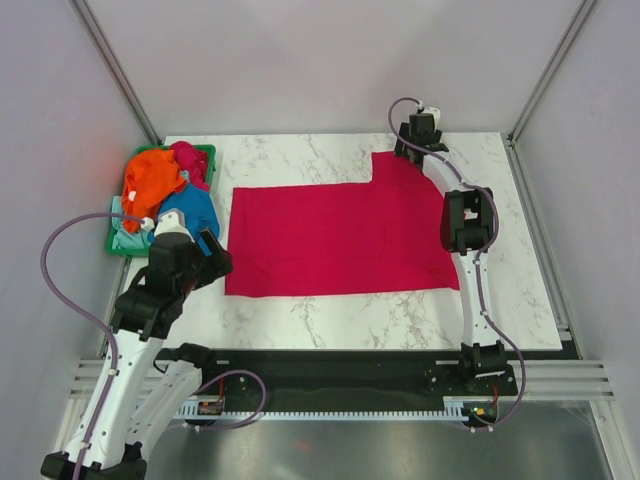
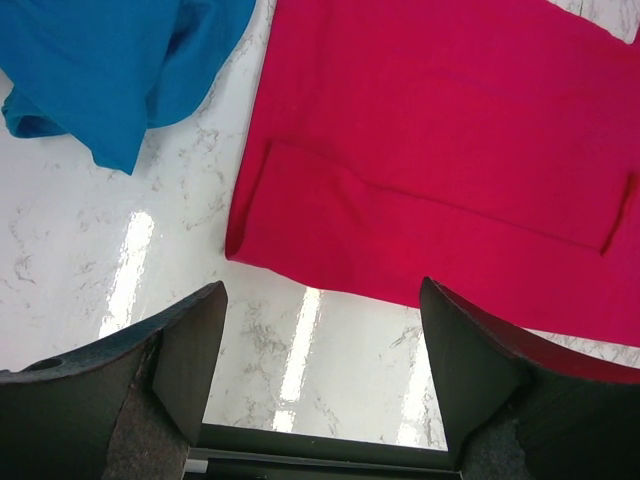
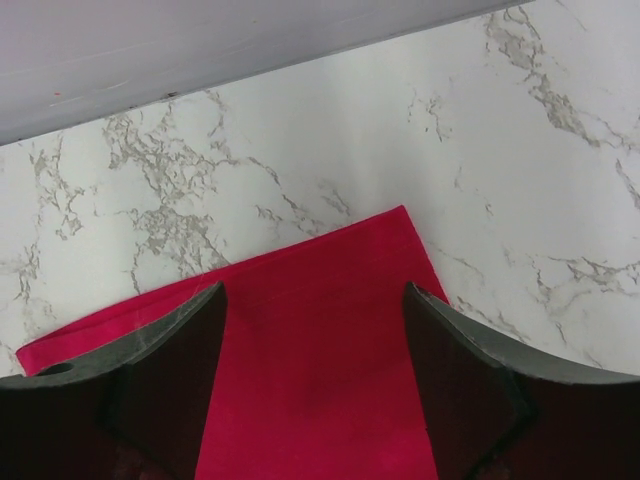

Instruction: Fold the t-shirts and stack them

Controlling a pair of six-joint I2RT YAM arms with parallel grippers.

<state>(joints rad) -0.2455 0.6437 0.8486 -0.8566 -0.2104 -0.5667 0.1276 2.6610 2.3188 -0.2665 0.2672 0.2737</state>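
Observation:
A magenta-red t-shirt point(image 1: 340, 235) lies spread flat on the marble table, with one sleeve point(image 1: 398, 167) sticking out at the far right. My right gripper point(image 1: 415, 148) hovers open over that sleeve's end point(image 3: 320, 350), its fingers either side of the cloth and gripping nothing. My left gripper point(image 1: 212, 252) is open above bare marble just off the shirt's near left corner point(image 2: 300, 235), where the near side lies folded inward. Orange point(image 1: 155, 180), blue point(image 1: 195, 210) and pale mint point(image 1: 128, 238) t-shirts are heaped in and over the basket. The blue one point(image 2: 110, 60) spills onto the table.
The green plastic basket point(image 1: 207, 152) stands at the far left, with a further red cloth point(image 1: 190, 160) in it. Grey walls close in the table on three sides; the back wall point(image 3: 200, 50) is just beyond the right gripper. Bare marble point(image 1: 400, 320) runs along the front.

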